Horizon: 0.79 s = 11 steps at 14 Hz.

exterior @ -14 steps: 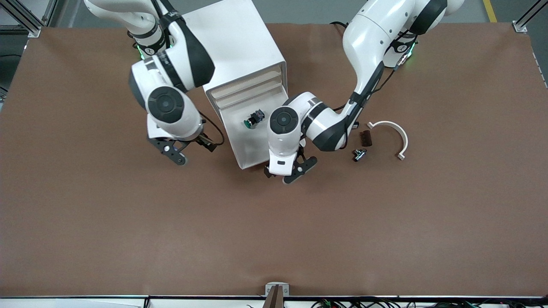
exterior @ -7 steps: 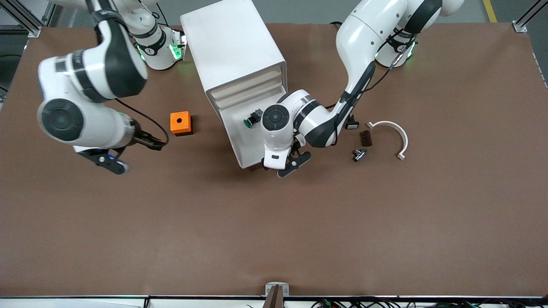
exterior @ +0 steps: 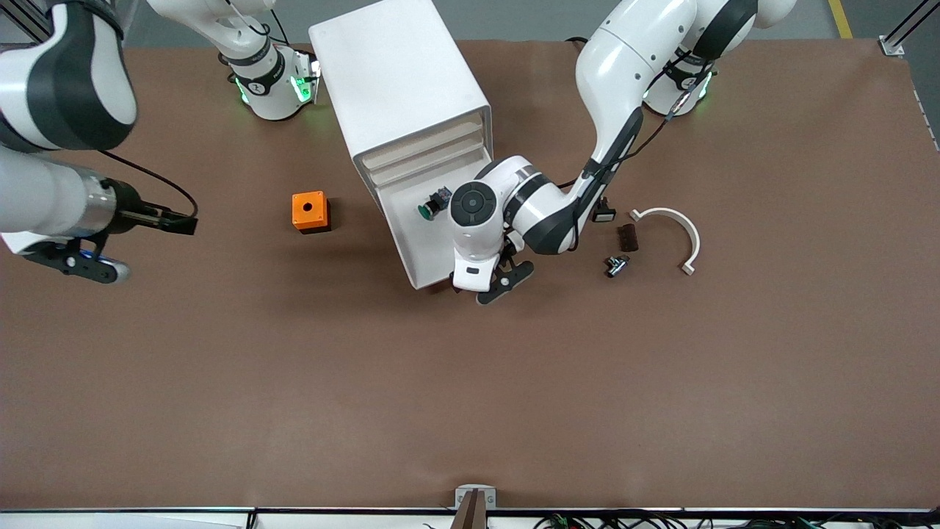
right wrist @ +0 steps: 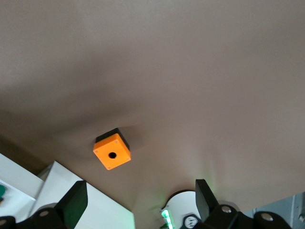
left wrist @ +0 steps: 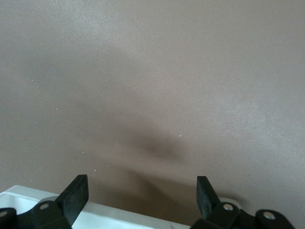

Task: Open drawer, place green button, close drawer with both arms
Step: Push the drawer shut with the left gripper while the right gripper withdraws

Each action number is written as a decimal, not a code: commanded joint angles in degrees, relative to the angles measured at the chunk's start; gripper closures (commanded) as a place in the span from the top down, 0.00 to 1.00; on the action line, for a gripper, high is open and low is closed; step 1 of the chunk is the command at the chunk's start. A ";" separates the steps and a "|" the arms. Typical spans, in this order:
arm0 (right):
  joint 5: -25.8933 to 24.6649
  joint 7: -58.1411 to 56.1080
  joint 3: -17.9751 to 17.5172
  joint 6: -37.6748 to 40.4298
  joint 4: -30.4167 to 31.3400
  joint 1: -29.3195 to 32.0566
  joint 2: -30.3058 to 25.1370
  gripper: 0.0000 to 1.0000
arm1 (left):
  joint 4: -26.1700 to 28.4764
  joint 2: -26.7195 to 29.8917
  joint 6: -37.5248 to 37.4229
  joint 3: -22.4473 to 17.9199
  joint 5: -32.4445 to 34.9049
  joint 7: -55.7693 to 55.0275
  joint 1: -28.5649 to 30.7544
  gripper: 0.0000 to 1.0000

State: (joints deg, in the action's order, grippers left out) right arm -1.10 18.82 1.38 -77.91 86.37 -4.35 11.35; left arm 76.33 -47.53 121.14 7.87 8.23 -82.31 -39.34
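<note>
The white cabinet (exterior: pixel 400 88) stands near the robots' bases. Its lowermost drawer (exterior: pixel 411 246) is pulled out as a shallow white tray. The green-capped button (exterior: pixel 433 204) lies in it, close to the cabinet. My left gripper (exterior: pixel 486 288) is open, low at the drawer's front edge, at the corner toward the left arm's end. In the left wrist view the open left gripper (left wrist: pixel 140 195) shows the white drawer edge (left wrist: pixel 100 215) between its fingers. My right gripper (exterior: pixel 81 264) is open and empty, raised over the right arm's end of the table; its wrist view (right wrist: pixel 138 200) shows nothing between the fingers.
An orange box with a hole (exterior: pixel 310 211) sits beside the drawer, toward the right arm's end; it also shows in the right wrist view (right wrist: pixel 112 152). Toward the left arm's end lie a white-capped black button (exterior: pixel 603 214), a brown piece (exterior: pixel 626 236), a small dark part (exterior: pixel 615 264) and a white curved piece (exterior: pixel 691 228).
My right arm has swung away from beside the drawer toward its own end of the table, uncovering the orange box. My left gripper moved closer to the drawer's front edge, then held still.
</note>
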 commanded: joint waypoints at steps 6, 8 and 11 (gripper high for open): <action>-2.33 -11.51 -1.21 -0.58 -2.43 2.68 -0.27 1.00 | 0.75 -0.63 0.50 0.04 -4.43 -0.92 -5.57 1.00; -2.41 -13.27 -1.21 -0.93 -2.52 2.77 -0.27 1.00 | 0.83 -0.55 0.50 0.04 -7.17 -0.92 -6.54 1.00; -2.50 -13.45 -1.21 -0.93 -2.52 3.46 -0.27 1.00 | 0.75 -0.54 0.50 0.04 -8.49 -0.92 -8.30 1.00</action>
State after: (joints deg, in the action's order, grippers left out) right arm -2.47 6.75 1.22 -79.03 84.82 -2.52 10.83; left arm 76.94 -48.26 121.14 8.07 1.28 -82.83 -46.73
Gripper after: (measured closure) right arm 0.000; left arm 0.000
